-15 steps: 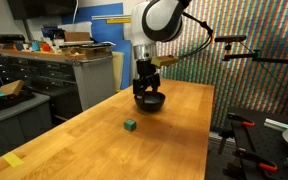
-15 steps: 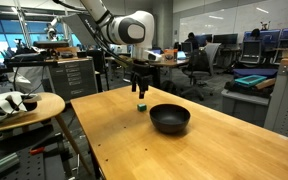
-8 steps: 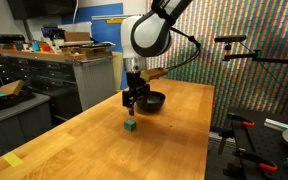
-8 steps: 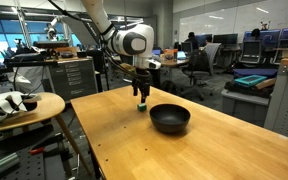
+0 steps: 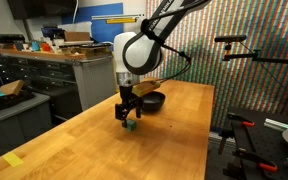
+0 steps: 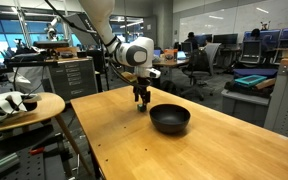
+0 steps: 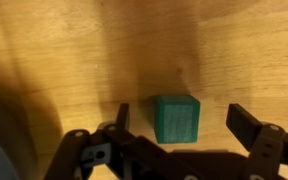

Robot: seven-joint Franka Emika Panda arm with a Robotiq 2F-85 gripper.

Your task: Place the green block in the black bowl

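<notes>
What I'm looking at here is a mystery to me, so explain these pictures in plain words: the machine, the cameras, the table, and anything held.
The machine is a robot arm with several joints, ending in a two-fingered gripper. Two pictures come from cameras standing in the room, looking at the same wooden table from different places. The third comes from a camera on the arm's wrist, looking down past the fingers.

Two things lie on the table: a small green block and a round black bowl, which stands apart from the block.

The gripper is low over the block and open. In the wrist view one finger stands on each side of the block, with bare wood showing in both gaps. So nothing is held.
</notes>
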